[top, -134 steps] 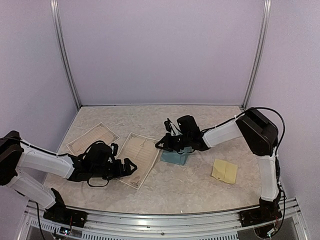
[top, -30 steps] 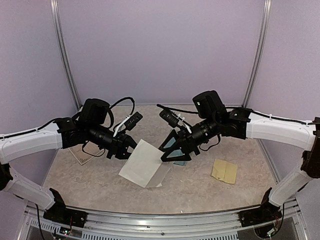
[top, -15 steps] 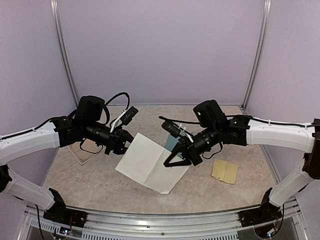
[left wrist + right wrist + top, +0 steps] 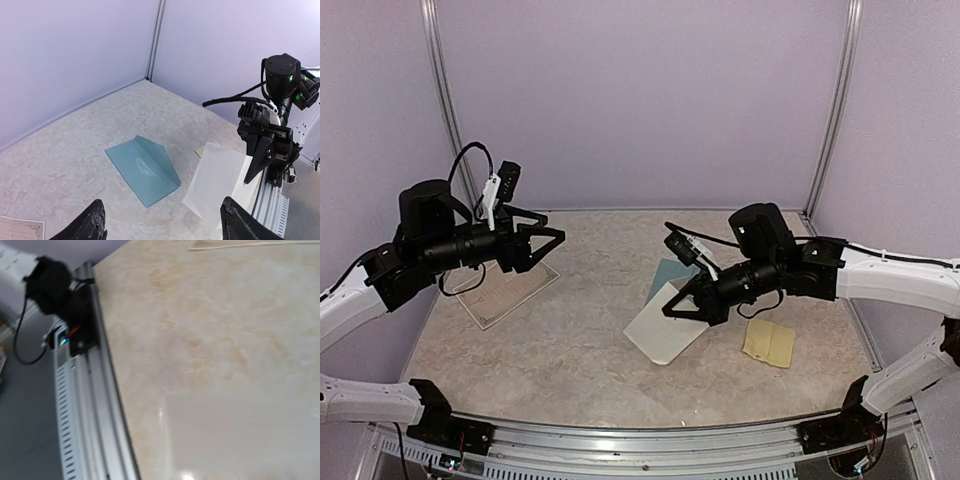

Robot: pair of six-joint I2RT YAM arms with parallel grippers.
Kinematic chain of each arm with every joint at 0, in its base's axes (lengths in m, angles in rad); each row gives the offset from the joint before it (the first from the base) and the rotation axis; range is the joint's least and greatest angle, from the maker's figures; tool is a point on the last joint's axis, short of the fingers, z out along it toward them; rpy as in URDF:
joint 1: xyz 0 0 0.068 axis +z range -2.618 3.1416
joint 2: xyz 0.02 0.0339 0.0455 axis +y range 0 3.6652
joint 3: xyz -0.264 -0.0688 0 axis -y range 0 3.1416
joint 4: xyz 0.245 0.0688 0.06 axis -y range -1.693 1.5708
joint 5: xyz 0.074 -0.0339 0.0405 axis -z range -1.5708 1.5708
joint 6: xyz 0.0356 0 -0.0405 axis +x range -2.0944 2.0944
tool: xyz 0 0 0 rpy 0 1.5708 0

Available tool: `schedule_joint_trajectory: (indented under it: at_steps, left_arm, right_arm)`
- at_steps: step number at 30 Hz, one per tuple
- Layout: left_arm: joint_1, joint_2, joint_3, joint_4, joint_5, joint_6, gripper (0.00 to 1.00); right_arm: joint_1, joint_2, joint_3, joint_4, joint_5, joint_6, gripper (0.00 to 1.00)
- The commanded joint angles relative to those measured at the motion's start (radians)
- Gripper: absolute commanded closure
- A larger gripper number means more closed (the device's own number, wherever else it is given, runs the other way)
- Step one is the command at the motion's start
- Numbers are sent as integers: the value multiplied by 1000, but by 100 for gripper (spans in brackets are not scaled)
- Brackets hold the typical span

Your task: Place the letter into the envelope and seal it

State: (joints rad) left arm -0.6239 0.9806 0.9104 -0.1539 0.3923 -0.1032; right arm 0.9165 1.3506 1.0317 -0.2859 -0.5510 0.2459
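Since half a second ago, the left gripper has let go of the sheet and swung up and back toward the left wall; its black fingers are now spread wide and carrying nothing. The right gripper is alone in pinching the white rectangular paper letter by its upper right edge, so the sheet is hanging tilted, its lowest corner well above the mottled beige table. Just behind the letter, the teal-blue rectangular paper envelope is lying flat near the table's middle, its triangular flap creased and half raised along one long edge, with a pale sheen showing on its body; from above, the letter and the right fingers are covering part of it. Bare tabletop is stretching left and forward of the envelope as far as the grey metal rail at the near edge. A yellow-tan sticker sheet is lying near the letter's right, apart from it, and a cream bordered sheet is lying under the left arm.
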Motion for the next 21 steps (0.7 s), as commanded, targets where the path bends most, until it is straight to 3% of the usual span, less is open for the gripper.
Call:
schedule_joint_trajectory:
  at_steps: [1, 10, 21]
  left_arm:
    - [-84, -49, -24, 39, -210, -6, 25]
    - [-438, 104, -12, 70, -242, -86, 27]
    - [-500, 241, 7, 67, -210, -107, 30]
  right_arm:
    - [-4, -34, -4, 6, 68, 44, 100]
    - [26, 0, 54, 4, -26, 6, 100]
    - [77, 26, 100, 3, -133, -55, 100]
